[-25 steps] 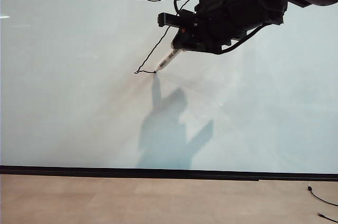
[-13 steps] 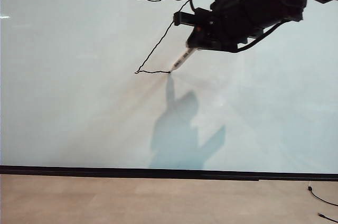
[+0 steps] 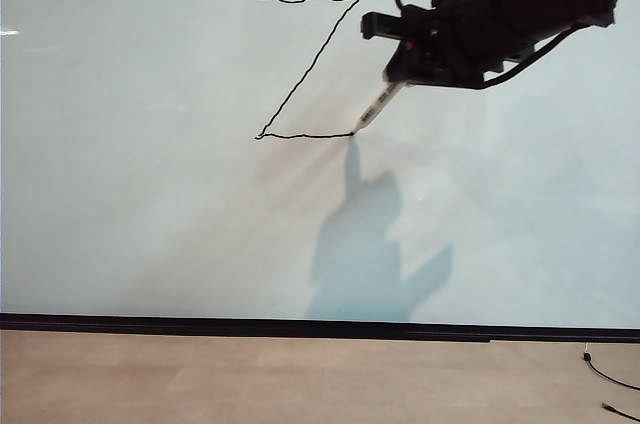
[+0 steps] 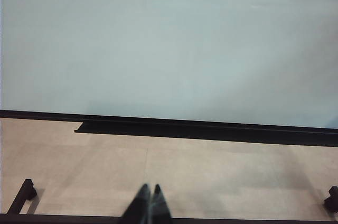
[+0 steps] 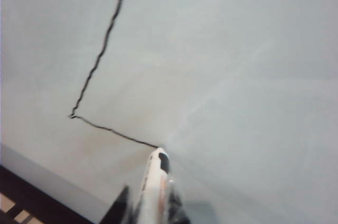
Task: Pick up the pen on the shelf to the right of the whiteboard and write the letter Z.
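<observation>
Right gripper [image 3: 395,82] clamped on pen [image 3: 375,108]; tip touches whiteboard [image 3: 150,224] at right end of letter Z [image 3: 308,66] base stroke, barrel slanting up-right. Left gripper [image 4: 147,203] together, parked below whiteboard.

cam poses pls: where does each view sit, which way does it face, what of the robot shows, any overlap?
Exterior: off the arms, facing the whiteboard; shows the right gripper holding the pen at the letter Z.
Left wrist: low, facing the board's base; left gripper shut, empty.
Right wrist: close to the board, along the pen.
Shared: exterior and right wrist both show the Z's bottom stroke.
</observation>
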